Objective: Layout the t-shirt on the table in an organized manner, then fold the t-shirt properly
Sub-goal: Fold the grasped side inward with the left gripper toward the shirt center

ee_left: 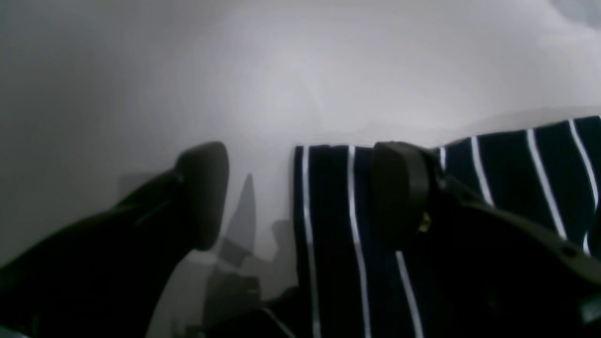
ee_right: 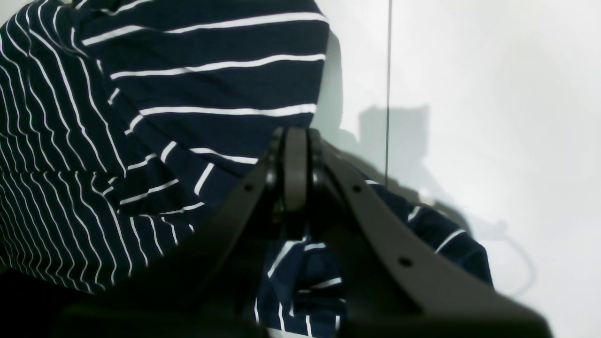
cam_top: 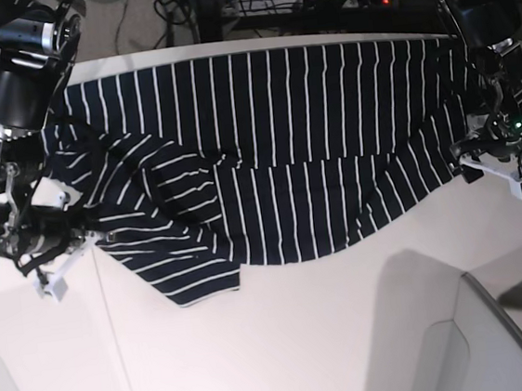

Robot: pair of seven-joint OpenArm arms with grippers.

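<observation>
1 t-shirt, 2 tools, 1 white desk. Shirt lies spread w/ rumpled folds across desk's far half; near half bare. Right tool clamped on shirt fabric – only its wrist cam shows that. Left tool jaws apart, straddling shirt's edge.

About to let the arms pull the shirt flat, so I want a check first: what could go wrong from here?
1. The left gripper is open at the t-shirt's edge, one finger over cloth, one over bare table. Closing may miss or pinch little fabric.
2. The right gripper is shut on the bunched side; pulling alone may drag the whole shirt instead of spreading it.
3. The shirt's far edge lies at the table's back edge, so it could slide off.
</observation>
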